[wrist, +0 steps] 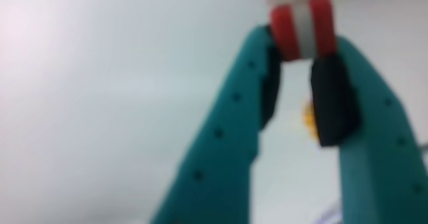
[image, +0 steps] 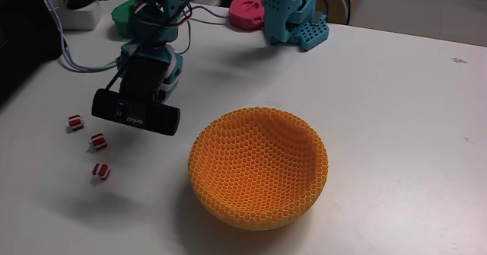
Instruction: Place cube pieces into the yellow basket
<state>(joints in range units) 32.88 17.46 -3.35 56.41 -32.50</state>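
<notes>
Wrist view: teal gripper (wrist: 297, 47) pinches one red-and-white striped cube (wrist: 302, 27) at its fingertips; a blurred orange speck sits beyond the jaws, identity unclear. Fixed view: three more striped cubes (image: 100, 141) lie on the white table (image: 396, 95), left of the yellow honeycomb basket (image: 259, 167). Basket interior appears empty. Judged early: nothing deposited, one cube in hand, at least three left.

Bright even light; blurry wrist view.

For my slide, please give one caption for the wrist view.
Teal gripper pinches a red-and-white striped cube at its fingertips.
</notes>
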